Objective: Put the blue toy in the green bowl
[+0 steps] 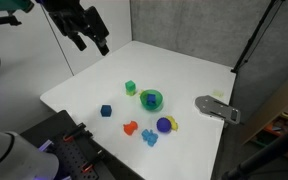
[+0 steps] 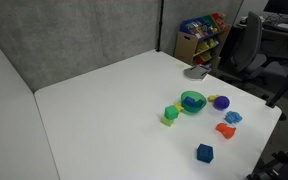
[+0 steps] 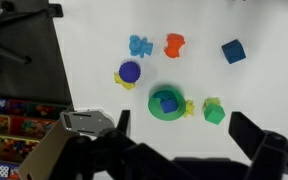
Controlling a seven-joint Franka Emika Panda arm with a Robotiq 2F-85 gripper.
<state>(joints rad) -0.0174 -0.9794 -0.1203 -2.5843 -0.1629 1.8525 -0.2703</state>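
The gripper [image 1: 92,45] is hanging high, jaws wide apart and empty, while the blue toy [image 3: 139,45] is lying near the green bowl [image 3: 168,103], so I think reaching down to it is coming next

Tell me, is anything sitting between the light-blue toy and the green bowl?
Nothing sits squarely between them. The purple ball lies close beside the straight line from the blue toy to the green bowl, the red toy on the other side. Lifted over, it should probably pass clear.
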